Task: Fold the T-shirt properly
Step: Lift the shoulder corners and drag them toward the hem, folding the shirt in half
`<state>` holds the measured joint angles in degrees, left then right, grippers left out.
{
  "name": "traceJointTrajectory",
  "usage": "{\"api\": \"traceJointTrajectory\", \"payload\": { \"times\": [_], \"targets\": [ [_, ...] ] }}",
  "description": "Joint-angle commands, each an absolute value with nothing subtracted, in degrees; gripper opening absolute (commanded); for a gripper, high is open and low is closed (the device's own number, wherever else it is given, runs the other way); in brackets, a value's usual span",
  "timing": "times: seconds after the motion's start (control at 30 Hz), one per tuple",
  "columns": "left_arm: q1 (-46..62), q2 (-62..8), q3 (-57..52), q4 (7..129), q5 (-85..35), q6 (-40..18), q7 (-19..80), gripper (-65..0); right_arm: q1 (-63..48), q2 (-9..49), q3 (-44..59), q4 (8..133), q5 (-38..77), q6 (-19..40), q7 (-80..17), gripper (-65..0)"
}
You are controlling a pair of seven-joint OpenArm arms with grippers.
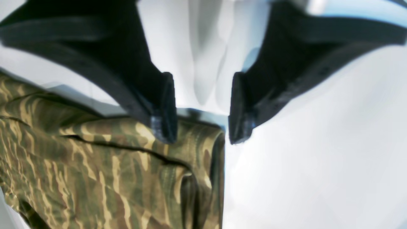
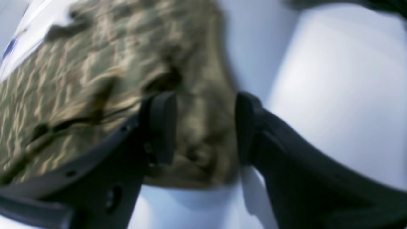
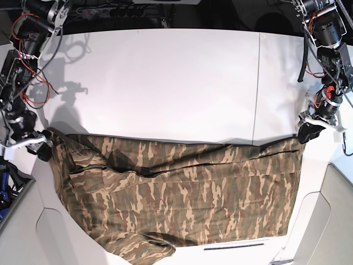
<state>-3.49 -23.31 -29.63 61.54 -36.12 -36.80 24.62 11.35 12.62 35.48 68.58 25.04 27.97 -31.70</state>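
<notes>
The camouflage T-shirt (image 3: 176, 187) lies spread across the front half of the white table (image 3: 165, 77), with a long crease running across its upper part. My left gripper (image 3: 305, 134) is at the shirt's far right corner. In the left wrist view it (image 1: 202, 127) is open, and the cloth's corner (image 1: 95, 175) lies just under one fingertip without being pinched. My right gripper (image 3: 44, 144) is at the shirt's far left corner. The right wrist view is blurred; there it (image 2: 205, 127) is open, with a loose lump of cloth (image 2: 79, 79) between its spread fingers.
Red and black cables (image 3: 33, 83) hang along the arm at the upper left. A seam (image 3: 257, 88) runs down the tabletop right of centre. Grey recessed panels (image 3: 331, 221) flank the table's front corners. The shirt's hem reaches nearly to the front edge.
</notes>
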Motion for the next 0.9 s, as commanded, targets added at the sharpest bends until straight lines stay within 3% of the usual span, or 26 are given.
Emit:
{"api": "traceJointTrajectory", "payload": {
  "times": [0.0, 0.07, 0.3, 0.47, 0.87],
  "targets": [
    [-4.27, -24.43, -29.8, 62.5, -37.63, -38.02, 23.68, -27.0, 11.77, 13.54, 36.51, 69.65, 26.15, 28.03, -30.48, -35.5],
    [-4.27, -24.43, -29.8, 62.5, -38.41, -38.02, 23.83, -24.4, 10.66, 13.61, 37.8, 69.63, 26.17, 27.14, -30.46, -35.5],
    [-4.32, -23.64, -29.8, 62.5, -38.96, -37.98, 23.81, -24.4, 9.72, 13.63, 38.11, 68.2, 27.29, 26.79, -30.2, -34.8],
    [-4.64, -21.74, -29.8, 62.5, -36.58, -34.57, 23.51, -24.4, 10.07, 13.61, 36.25, 64.4, 28.49, 26.81, -28.64, -22.7],
    [-7.46, -21.41, -23.83, 62.5, -30.39, -27.09, 18.79, -24.4, 10.83, 13.13, 25.3, 60.82, 28.45, 26.68, -21.02, -22.8]
  ]
}}
